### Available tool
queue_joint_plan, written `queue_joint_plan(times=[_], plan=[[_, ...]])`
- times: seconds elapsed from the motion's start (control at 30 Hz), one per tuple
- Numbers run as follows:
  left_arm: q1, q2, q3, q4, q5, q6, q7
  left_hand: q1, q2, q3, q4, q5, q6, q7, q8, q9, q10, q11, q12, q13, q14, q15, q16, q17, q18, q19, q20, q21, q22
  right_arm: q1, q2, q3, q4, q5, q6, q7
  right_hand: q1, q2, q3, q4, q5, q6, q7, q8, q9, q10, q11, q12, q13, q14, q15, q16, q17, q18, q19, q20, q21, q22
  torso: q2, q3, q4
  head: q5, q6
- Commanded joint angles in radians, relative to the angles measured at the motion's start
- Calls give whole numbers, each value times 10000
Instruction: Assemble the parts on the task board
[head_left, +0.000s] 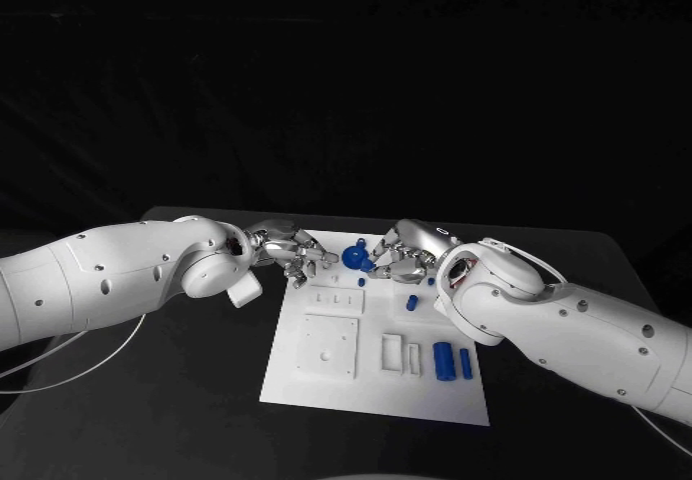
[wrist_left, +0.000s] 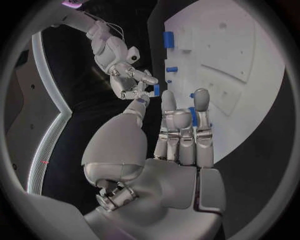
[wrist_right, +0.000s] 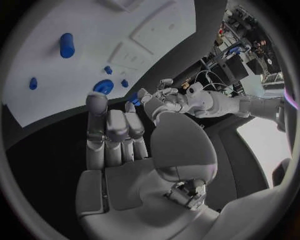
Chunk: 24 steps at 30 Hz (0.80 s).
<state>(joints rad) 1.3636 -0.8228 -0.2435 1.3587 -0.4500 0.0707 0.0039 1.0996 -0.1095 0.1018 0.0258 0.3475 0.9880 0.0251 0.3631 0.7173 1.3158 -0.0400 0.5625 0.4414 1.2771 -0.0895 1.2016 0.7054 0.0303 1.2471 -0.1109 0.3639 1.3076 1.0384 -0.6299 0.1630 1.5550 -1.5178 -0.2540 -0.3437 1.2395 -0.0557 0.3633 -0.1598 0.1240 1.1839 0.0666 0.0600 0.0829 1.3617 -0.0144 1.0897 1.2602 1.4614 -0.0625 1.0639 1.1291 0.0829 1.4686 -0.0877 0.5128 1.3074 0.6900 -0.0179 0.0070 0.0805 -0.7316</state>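
1. Black tabletop spreads under a flat white task board, which lies lengthwise away from the robot so both arms can reach its far end.

2. Both silver hands meet over that far end. The left hand and the right hand face each other, close but apart.

3. Between them sits a round blue knob-like part, below the right hand's fingertips. In the right wrist view the same round part lies just beyond the extended fingers, but on the board well below them, not touching.

4. The left hand's middle fingers are bent, the outer two straighter, with a small blue piece behind them; whether they hold it is unclear.

5. Nearer the robot than the right hand, two blue cylindrical parts lie side by side on the board, probably waiting their turn beside the moulded white recesses.

6. A short blue peg stands just below the right hand, seemingly already seated.
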Motion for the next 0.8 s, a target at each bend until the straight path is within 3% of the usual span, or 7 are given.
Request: queue_joint_plan(times=[0.03,0.3,0.37,0.4,0.47,0.57,0.8], plan=[[-53,85,6,-18,-103,-182,345,-124,-89,-13,109,-74,-75,56,-11,93,-87,20,58,-10,-122,9,93,-135,-48,-80,29,63,188,6,-71,24,105,471,447,8,24,-93,-29,36,37,-12,24,31,-9,16,-43,-24,10,-1,-99,-35,-4,-176,439,-70,-30,111,16,-12,0,-64,9],[-120,289,6,-84,8,-316,362,-336,-184,38,344,-806,-303,191,-223,-166,-300,120,214,33,-223,88,164,-339,17,-114,111,39,185,10,-100,48,259,554,539,63,30,-96,-48,36,43,-12,24,31,-10,15,-43,-26,11,-1,-99,-34,-2,-175,438,-71,-35,109,19,-19,35,-107,12],[-126,329,6,-91,14,-342,343,-400,-214,53,450,-1172,-320,203,-253,-246,-313,132,226,26,-234,97,175,-364,23,-120,120,33,184,11,-98,50,282,562,535,70,30,-96,-48,36,43,-12,24,31,-10,15,-43,-26,11,-1,-99,-34,-2,-175,438,-71,-35,109,20,-21,37,-101,-1],[-128,349,6,-94,7,-358,338,-527,-301,97,651,-1860,-340,215,-266,-294,-337,149,229,21,-240,108,186,-379,28,-121,129,31,185,11,-98,50,294,565,530,73,42,-84,-79,40,57,-14,24,31,-9,10,-44,-28,16,-4,-103,-40,-2,-173,437,-74,-33,109,20,-21,37,-101,-2],[-132,382,7,-101,-11,-308,303,-515,-551,309,1205,-2307,-389,235,-263,-460,-398,174,268,-1,-265,136,222,-453,57,-132,162,14,185,11,-96,52,316,569,519,80,42,-84,-79,40,57,-14,24,31,-9,10,-44,-28,16,-4,-103,-40,-2,-173,437,-74,-33,109,18,-24,39,-106,-24],[-135,425,7,-101,-44,-196,253,-542,-602,329,1449,-2385,-437,274,-299,-644,-452,206,258,-52,-339,164,233,-523,65,-163,187,-32,182,11,-77,53,335,573,514,89,42,-84,-79,40,57,-14,24,31,-9,10,-44,-28,16,-4,-103,-40,-2,-173,437,-74,-33,109,19,-24,39,-126,-29],[-143,525,7,-66,-153,56,163,-488,-436,322,1254,-2100,-397,265,-255,-747,-456,200,253,-94,-375,165,266,-574,58,-180,189,-78,179,11,19,64,352,573,487,98,42,-84,-79,40,57,-14,24,31,-9,10,-44,-28,16,-4,-103,-40,-2,-173,437,-74,-33,109,19,-23,42,-116,-49]])
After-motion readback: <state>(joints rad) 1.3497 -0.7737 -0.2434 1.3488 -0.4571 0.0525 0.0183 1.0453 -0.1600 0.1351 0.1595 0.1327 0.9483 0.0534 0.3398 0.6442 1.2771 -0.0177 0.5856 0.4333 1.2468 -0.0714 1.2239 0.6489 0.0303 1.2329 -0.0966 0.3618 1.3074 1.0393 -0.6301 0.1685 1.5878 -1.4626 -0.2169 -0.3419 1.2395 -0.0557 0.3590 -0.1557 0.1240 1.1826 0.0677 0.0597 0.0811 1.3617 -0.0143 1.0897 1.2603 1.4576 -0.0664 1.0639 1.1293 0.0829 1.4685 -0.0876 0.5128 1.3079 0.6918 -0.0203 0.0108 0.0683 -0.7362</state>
